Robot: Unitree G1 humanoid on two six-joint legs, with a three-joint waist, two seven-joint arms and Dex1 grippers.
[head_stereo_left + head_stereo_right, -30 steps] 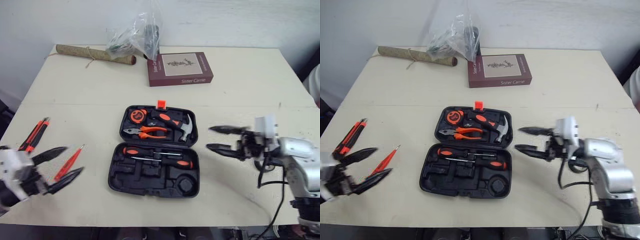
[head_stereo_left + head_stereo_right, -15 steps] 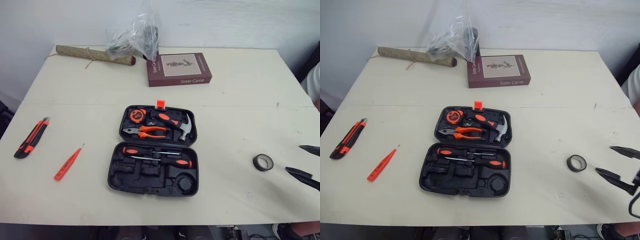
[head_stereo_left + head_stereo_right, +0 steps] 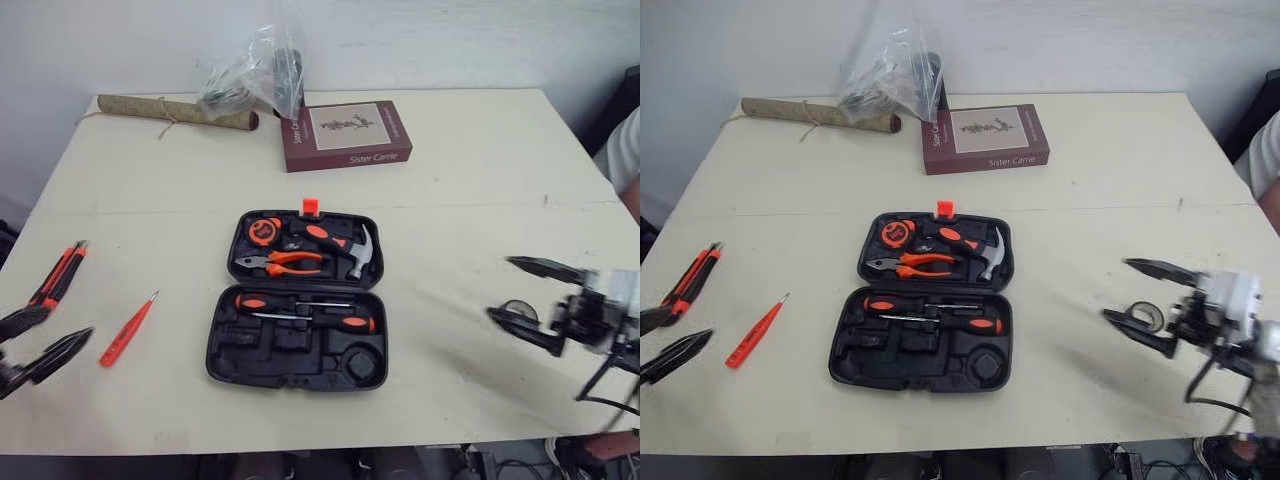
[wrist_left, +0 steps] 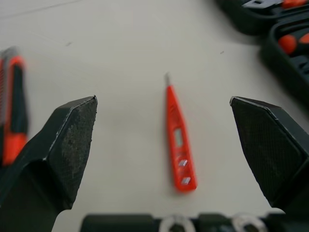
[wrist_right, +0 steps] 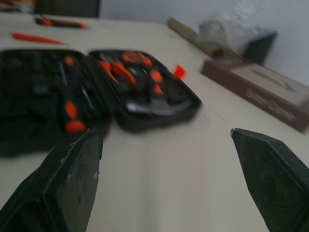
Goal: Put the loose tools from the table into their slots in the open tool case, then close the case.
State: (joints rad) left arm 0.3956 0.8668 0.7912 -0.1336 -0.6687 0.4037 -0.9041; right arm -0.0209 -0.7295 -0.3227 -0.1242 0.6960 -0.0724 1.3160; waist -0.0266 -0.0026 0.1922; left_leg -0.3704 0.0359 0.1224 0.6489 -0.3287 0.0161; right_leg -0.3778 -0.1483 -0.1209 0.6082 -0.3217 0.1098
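Back in beside the open black plastic tool case (image 3: 297, 325) since half a second ago:
- right gripper (image 3: 500, 288), right of case, spread wide, empty, black tape roll (image 3: 1145, 316) seen between its fingers
- left gripper (image 3: 68, 321), left of case, wide, empty, near red tester pen (image 3: 127, 330) and orange-black utility knife (image 3: 58, 275)

Case's far half: orange tape measure (image 3: 262, 231), orange-handled pliers (image 3: 280, 264), steel-headed hammer (image 3: 345, 250). Near half: orange-and-black screwdrivers (image 3: 310, 320).
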